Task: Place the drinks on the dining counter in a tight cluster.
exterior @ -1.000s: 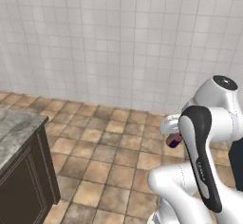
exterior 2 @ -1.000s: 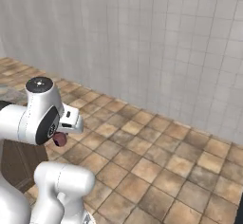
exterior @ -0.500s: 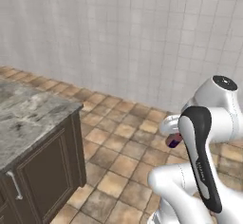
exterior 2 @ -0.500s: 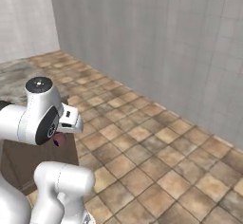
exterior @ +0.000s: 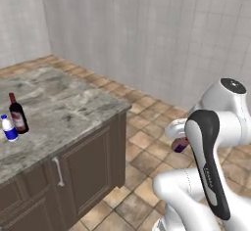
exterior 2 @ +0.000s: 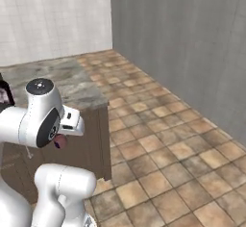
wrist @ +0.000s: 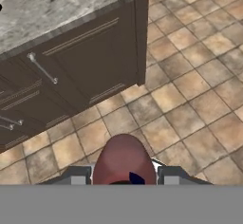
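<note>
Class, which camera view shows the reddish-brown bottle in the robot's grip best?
The hand view: the reddish-brown bottle sits large between the fingers. The left base view shows a sliver beside the arm; the right base view shows a small patch.

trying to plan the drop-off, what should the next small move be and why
Probably keep carrying the reddish-brown bottle toward the dining counter, aiming beside the wine bottle and white bottle. The gripper is shut on it above the floor, short of the counter, while those two already stand together.
</note>
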Motion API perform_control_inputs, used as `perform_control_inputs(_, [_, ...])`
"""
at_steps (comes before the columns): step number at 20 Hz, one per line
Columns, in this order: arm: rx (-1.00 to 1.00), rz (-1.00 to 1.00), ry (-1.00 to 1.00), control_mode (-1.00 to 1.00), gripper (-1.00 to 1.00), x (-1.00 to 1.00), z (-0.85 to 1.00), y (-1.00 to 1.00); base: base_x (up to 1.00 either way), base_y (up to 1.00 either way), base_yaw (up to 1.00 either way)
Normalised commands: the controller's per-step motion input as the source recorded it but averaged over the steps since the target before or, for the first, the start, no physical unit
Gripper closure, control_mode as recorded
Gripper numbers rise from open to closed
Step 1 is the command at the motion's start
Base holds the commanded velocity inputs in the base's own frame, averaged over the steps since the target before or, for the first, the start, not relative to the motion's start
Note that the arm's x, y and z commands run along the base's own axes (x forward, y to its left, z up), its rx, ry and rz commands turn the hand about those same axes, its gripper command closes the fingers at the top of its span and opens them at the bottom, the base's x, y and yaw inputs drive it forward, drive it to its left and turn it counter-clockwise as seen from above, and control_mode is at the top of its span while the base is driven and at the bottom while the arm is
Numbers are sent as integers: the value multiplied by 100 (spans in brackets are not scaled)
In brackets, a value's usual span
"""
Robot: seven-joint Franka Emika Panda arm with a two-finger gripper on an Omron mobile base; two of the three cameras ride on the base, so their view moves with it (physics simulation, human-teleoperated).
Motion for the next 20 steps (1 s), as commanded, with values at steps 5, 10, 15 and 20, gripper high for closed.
perform_control_inputs(5, [0, 0, 0, 100, 100, 0, 0, 0, 66, 7, 45])
perform_control_inputs(10, [0, 0, 0, 100, 100, 0, 0, 0, 49, -1, 46])
perform_control_inputs(15, [0, 0, 0, 100, 100, 0, 0, 0, 41, -9, 43])
perform_control_inputs(20, [0, 0, 0, 100, 100, 0, 0, 0, 28, -6, 46])
